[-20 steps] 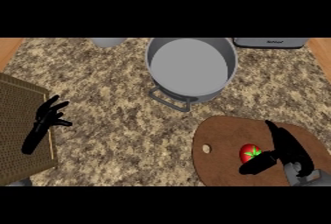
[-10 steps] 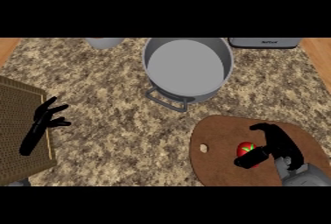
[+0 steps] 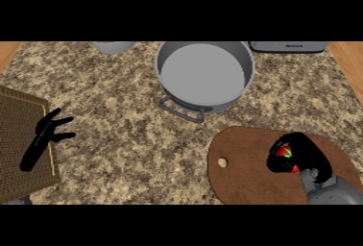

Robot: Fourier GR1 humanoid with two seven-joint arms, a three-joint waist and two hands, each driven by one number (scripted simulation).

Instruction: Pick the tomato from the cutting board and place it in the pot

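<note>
The tomato [image 3: 284, 152] is seen on the right part of the cutting board [image 3: 245, 166], at the near right of the worktop [image 3: 127, 120], with only slivers of red and a green stalk showing, because the right hand [image 3: 310, 156] is curled over it and its fingers are clamped round it. The step in hand is judged to be the grasp, with the lift not yet made. For this to be done well, the tomato should be raised straight up off the board before any sideways travel, so that it is not rolled out of the hold. It should then be carried far and left toward the pot [image 3: 212, 102], which stands well apart from the board with its handle [image 3: 181, 109] on the near side. The rim should be cleared from above, and the fingers parted only once the hand is over the middle of the opening. The left hand [image 3: 44, 139] rests at the left, by the edge of a woven basket [image 3: 18, 158], its fingers straight and spread, holding nothing.
</note>
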